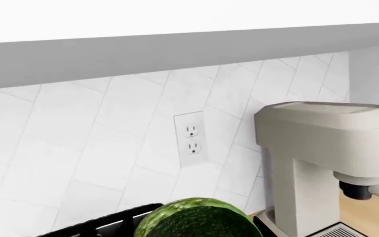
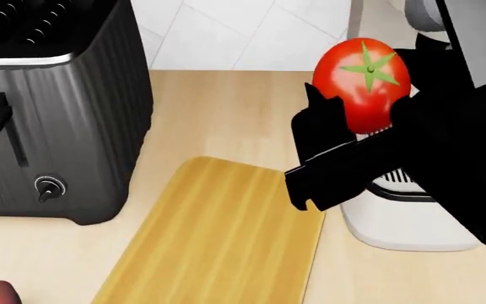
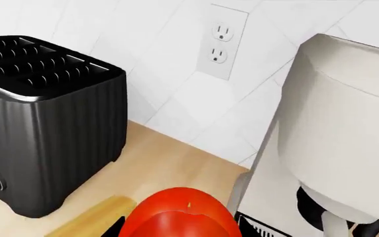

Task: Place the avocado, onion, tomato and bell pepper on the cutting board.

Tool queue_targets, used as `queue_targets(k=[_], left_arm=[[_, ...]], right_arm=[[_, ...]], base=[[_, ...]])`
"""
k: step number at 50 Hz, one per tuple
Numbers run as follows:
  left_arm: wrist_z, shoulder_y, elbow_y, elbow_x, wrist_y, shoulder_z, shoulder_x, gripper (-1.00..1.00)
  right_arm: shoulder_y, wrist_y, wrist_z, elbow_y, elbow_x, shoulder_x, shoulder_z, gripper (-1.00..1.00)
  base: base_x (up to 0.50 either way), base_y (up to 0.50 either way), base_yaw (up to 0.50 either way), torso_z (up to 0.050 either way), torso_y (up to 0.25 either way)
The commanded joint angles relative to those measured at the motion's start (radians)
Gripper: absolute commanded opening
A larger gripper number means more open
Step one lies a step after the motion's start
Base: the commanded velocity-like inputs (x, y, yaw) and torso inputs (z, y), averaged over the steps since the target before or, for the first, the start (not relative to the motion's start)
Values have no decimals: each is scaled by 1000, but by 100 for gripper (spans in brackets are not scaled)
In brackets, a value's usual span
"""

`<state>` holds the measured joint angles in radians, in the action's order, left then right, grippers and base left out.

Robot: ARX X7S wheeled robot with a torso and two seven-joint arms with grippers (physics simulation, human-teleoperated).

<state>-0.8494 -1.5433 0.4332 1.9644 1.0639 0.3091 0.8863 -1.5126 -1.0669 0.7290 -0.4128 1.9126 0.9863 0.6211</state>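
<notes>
Bare wood: cutting board [image 2: 226, 240] is lying empty; you're carrying tomato [image 2: 363, 82] pinched in right gripper [image 2: 353, 126], nothing placed yet.

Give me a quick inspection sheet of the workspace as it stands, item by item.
Surface: light wood counter; cutting board bare where visible.
Job's things: tomato held aloft beyond the board's far right corner; avocado close before the left wrist camera; a reddish item at the head view's bottom-left edge, too cropped to name; onion not seen.
Clutter: black toaster left of the board; white coffee machine right.
Grippers: right pincer shut on the tomato; left pincer barely in view, state unclear.
Cables: nothing seen.
Surroundings: white tiled wall, wall outlet.
</notes>
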Motion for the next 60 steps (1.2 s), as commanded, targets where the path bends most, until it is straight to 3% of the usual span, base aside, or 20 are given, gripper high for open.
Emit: queue_targets(k=[1, 27, 60], left_arm=[[-12, 6, 1, 11, -18, -5, 14, -100], [4, 5, -3, -2, -22, -5, 25, -100], [10, 26, 10, -7, -38, -12, 46, -100]], right_arm=[[36, -36, -129, 81, -102, -48, 29, -100], [52, -61, -317, 213, -260, -194, 126, -100], [88, -37, -400, 269, -397, -258, 200, -100]], base=[[0, 0, 0, 0, 0], [0, 0, 0, 0, 0], [0, 0, 0, 0, 0]])
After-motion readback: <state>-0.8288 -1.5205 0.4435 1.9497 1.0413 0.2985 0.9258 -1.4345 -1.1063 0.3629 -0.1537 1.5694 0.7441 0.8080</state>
